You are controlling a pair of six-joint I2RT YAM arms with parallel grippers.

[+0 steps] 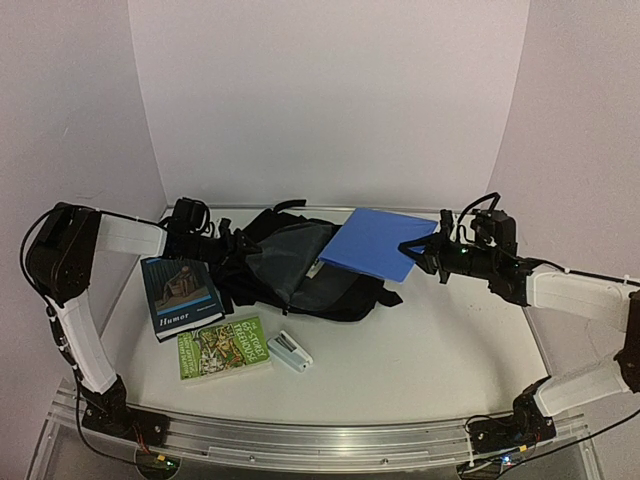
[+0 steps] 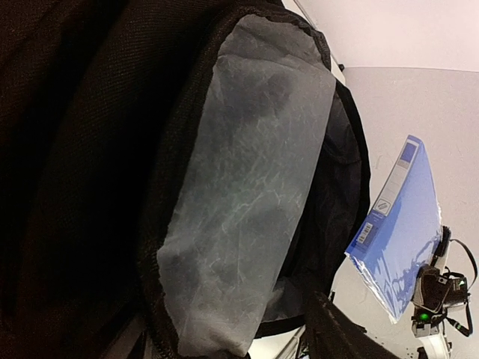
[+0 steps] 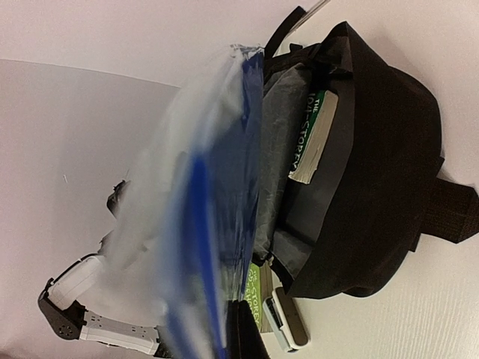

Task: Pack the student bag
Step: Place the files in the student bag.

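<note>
Nearest the arm bases and well short of both claws, a green paperback (image 1: 222,348) and a small white stapler (image 1: 290,352) lie just beside each other on the table (image 1: 440,350). A little farther out, on the near side of the left claw (image 1: 198,238), lies a dark book titled Humor (image 1: 180,295). The student bag (image 1: 340,295) lies between the two claws with its mouth gaping and its grey lining (image 1: 290,262) turned toward the right claw (image 1: 425,250). That claw is clamped on the middle of a blue folder's right edge and holds it off the table, with the folder's far edge reaching the bag's mouth. The left claw sits at the bag's far-left edge among the straps. It is still closing and does not yet grip fabric; its own camera shows mostly black cloth and lining. The step in hand looks like feeding the folder in. The next move probably calls for sliding it away from the right claw, edge first under the flap, while the mouth is kept wide. Only the right wrist view shows a green-spined book (image 3: 314,134) already inside the bag. Only the left wrist view shows the folder's spine label (image 2: 382,203).
</note>
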